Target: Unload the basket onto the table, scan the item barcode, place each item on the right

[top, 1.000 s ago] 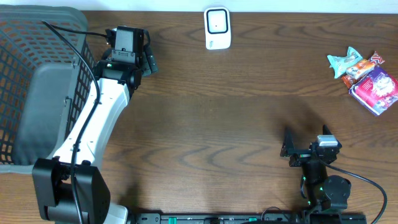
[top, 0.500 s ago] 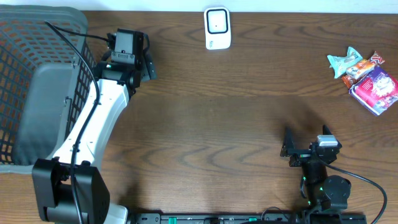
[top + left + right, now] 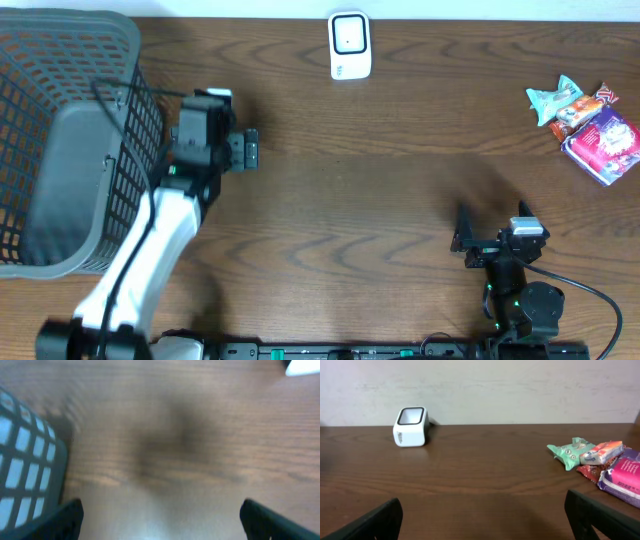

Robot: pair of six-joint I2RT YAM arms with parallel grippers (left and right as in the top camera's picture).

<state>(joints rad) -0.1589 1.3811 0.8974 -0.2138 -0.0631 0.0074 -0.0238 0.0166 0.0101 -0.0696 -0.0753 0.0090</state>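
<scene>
The left gripper [image 3: 248, 150] has drawn back along the basket [image 3: 30, 120], jaws spread wide, holding and touching nothing.

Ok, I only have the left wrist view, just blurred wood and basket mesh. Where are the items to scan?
Observer: A cluster of snack packets lies at the right edge of the table, far side.
Operator: And where do I scan them?
Observer: The white scanner stands at the far edge, near the middle, apart from the packets.
Operator: Is the other arm carrying anything?
Observer: No, the right gripper sits near the front edge with its jaws open and empty.
</scene>
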